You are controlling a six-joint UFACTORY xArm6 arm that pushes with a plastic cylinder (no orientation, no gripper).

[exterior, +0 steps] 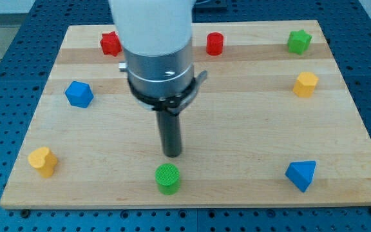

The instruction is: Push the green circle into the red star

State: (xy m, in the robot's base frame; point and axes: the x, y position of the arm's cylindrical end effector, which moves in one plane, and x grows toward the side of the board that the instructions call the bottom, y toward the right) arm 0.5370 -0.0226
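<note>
My tip (172,153) stands just above the green circle (168,178), apart from it.
No hand here, only a bare rod. The circle sits near the desk's (237,129) bottom edge; the red star (111,43) lies far off, top left.

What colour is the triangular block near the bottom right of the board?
Blue. The triangular block shows clearly in the camera view.

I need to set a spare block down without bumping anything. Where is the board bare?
Widest bare patch: the centre-right, bordered by my tip, yellow block and blue triangle. Another lies between blue block and yellow heart. Tightest: tip to green circle.
</note>
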